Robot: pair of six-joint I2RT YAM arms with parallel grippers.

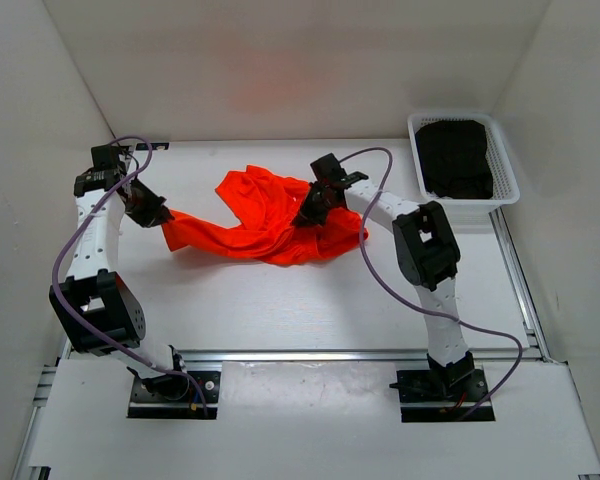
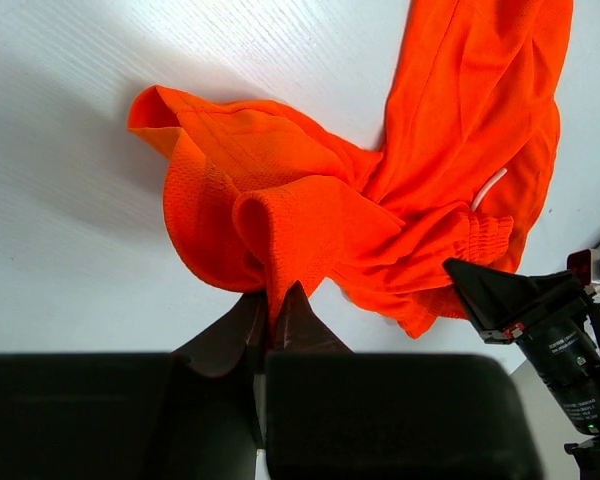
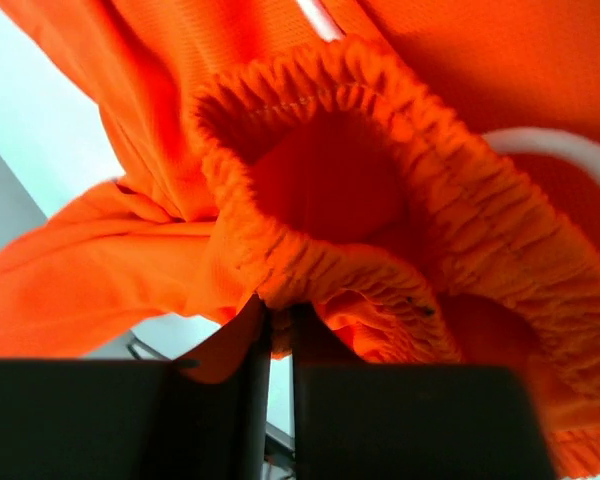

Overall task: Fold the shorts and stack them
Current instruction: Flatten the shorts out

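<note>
White panel walls (image 1: 280, 60) box in a white table (image 1: 280, 310) — evenly lit, a faint orange glow on the back wall — with aluminium rails (image 1: 310, 354) along its near edge.

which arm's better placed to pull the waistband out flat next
Right. The right gripper is shut on the gathered waistband of the shorts; the left gripper pinches a plain fabric edge at the opposite end.
</note>
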